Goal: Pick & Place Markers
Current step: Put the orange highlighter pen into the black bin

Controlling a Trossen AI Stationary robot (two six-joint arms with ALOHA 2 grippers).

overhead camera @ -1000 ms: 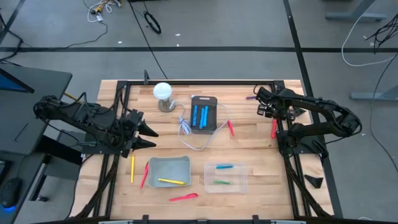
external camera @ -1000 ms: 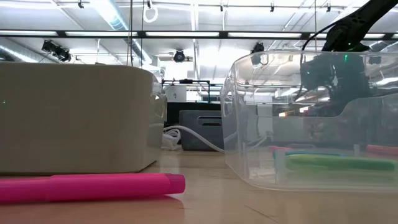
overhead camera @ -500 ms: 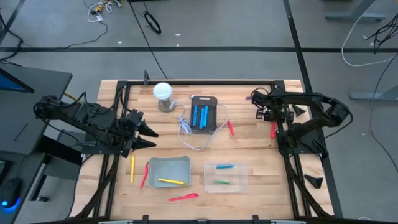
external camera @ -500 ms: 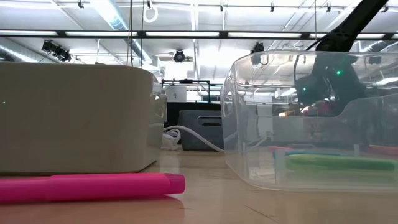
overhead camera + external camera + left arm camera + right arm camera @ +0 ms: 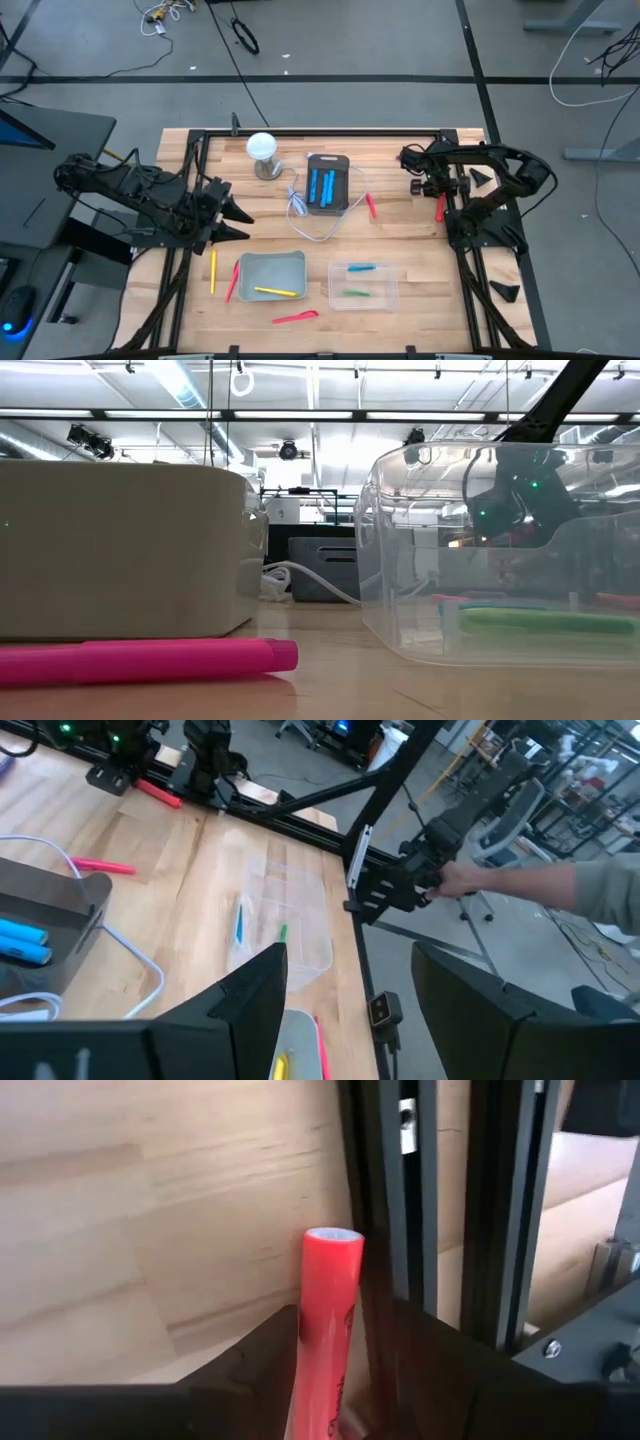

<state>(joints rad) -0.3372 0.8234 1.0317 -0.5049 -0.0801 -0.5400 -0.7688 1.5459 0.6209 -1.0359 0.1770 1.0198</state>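
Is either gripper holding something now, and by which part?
Right gripper has a red marker between its fingers, at its far end. Left gripper is open, empty.

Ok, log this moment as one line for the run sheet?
left claw: open, idle at table's left | right claw: at red marker beside right frame rail, marker between fingers | grip: unclear
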